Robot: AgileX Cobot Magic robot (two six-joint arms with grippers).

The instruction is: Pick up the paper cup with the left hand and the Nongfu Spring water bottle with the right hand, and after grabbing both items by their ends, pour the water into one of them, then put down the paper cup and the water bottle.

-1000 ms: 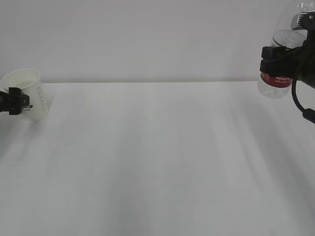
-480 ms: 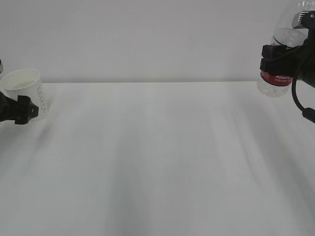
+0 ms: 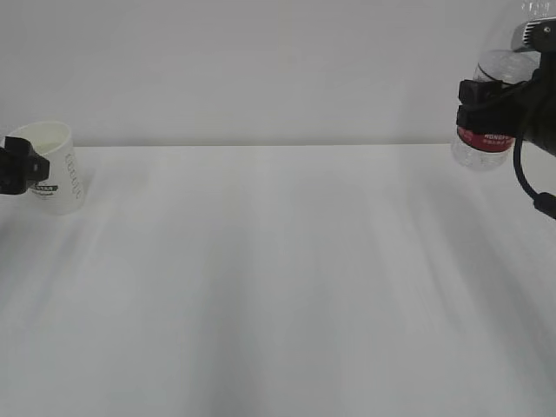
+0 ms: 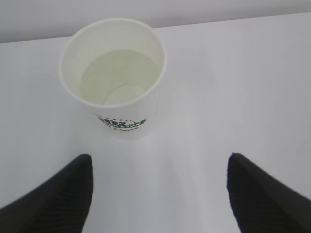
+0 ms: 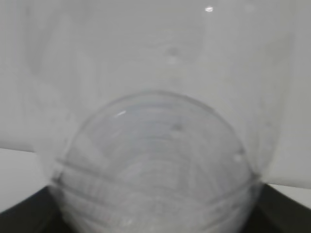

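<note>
Left hand jaws spread, released, clear of paper cup; cup upright on counter, just beyond jaws, centred-left. Right hand jaws grasping water bottle, lifted far right.

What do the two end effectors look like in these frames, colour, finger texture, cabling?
Both are black. The left end effector has two tapered fingers with fine ribbed faces. The right end effector is a blocky black body with a light grey plate on top and a black cable looping beneath.
</note>
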